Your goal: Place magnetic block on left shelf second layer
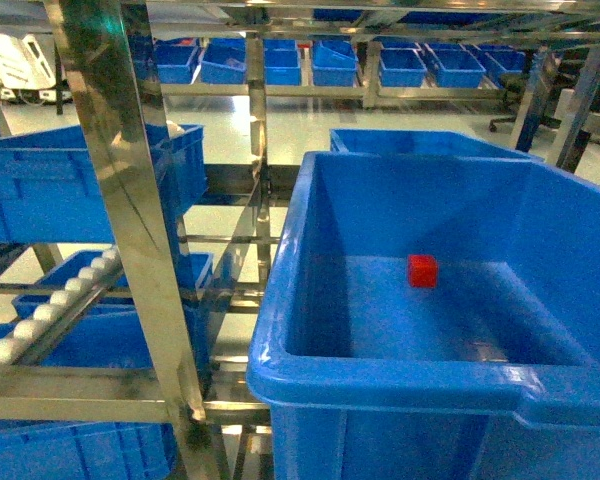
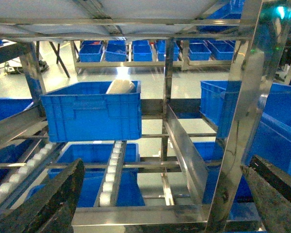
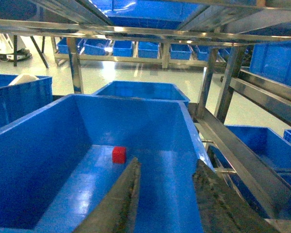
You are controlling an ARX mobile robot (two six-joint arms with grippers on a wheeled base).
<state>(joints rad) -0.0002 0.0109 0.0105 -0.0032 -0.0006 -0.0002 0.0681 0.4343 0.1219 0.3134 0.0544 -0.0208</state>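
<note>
So the little red magnetic block [image 1: 423, 271] is sitting on the floor of the big blue crate [image 1: 380, 385] that fills the right half of the head view, roughly at 3 o'clock from frame center, loose and not touching any wall. From the right wrist cam the same block [image 3: 119, 155] is at about 11 o'clock from the right gripper [image 3: 167, 194], whose two dark fingers [image 3: 121, 199] are spread apart with nothing between them, poking over the crate [image 3: 39, 160] and well clear of the cube. Left gripper [image 2: 160, 194] is also wide open and empty; you only see its fingers [image 2: 48, 204] at the 7 and 5 o'clock corners of its own view, hovering in front of the stainless rack [image 2: 242, 121]. Past them there's another blue bin [image 2: 89, 114] at 10 o'clock with something white [image 2: 120, 87] lying in it, and white roller rails [image 2: 110, 174] running down under it. Head cam shows a shiny perforated upright [image 1: 130, 220] at 9 o'clock and more rollers [image 1: 55, 305] at lower left. Rows of blue bins [image 1: 280, 65] line the back at 12 o'clock.
</note>
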